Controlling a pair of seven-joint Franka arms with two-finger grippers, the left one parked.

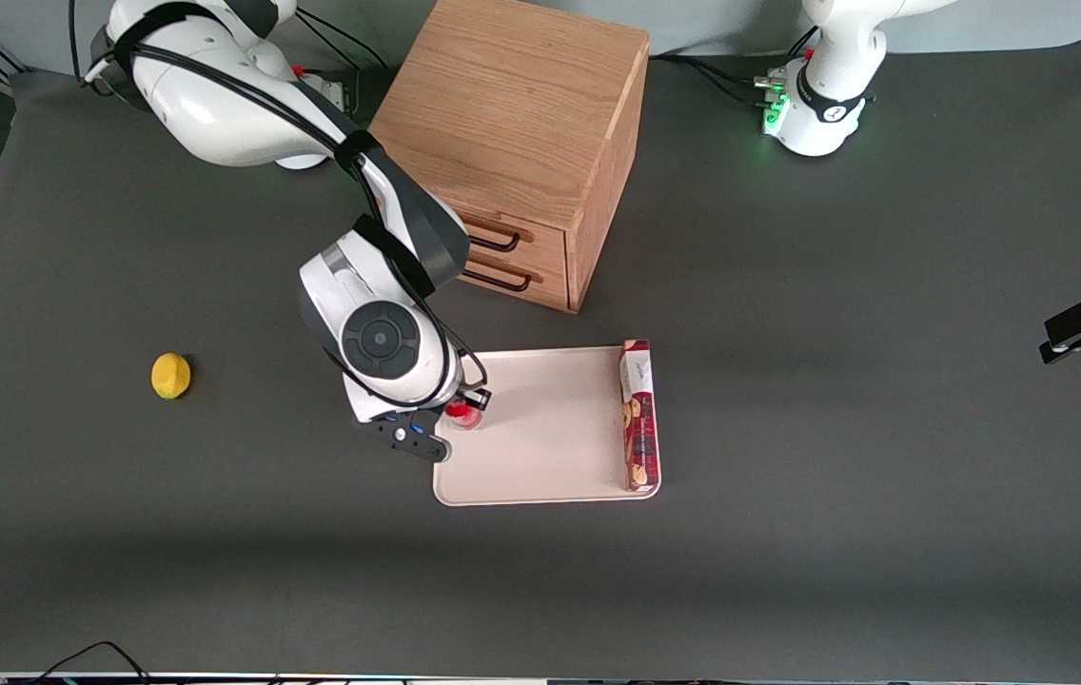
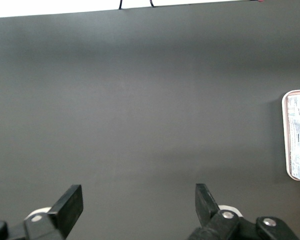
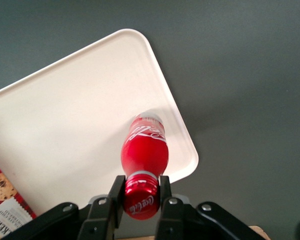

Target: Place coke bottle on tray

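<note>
We hold the coke bottle [image 3: 144,150] by its red cap, with the gripper [image 3: 141,192] clamped on it from both sides. The bottle hangs below the gripper over the tray [image 3: 65,125], and its silvery base points at the tray's floor close to the rim nearest the working arm's end of the table [image 1: 788,428]. From the wrist view we cannot tell whether the base already touches the tray or still hangs a little above it.

The main risk we see is the closeness to that rim. If we let go with the base partly over the low edge, the bottle would land tilted and could tip off onto the table. We judge the safer course is to shift a little toward the tray's middle before lowering.

The second risk is the bottle's shape: it is slim and tall with a narrow base, and in the wrist view it seems to lean slightly away from the gripper. Released from any height, or off vertical, it may topple and roll across the tray.

The biscuit box [image 1: 638,416] lies along the tray's edge well away from the gripper, toward the parked arm's end, so we see no danger of a collision there. The wooden drawer cabinet [image 1: 512,143] and the lemon [image 1: 170,376] are also well clear of the gripper.

Opening the fingers unevenly could also nudge the cap sideways and knock the bottle over.
</note>
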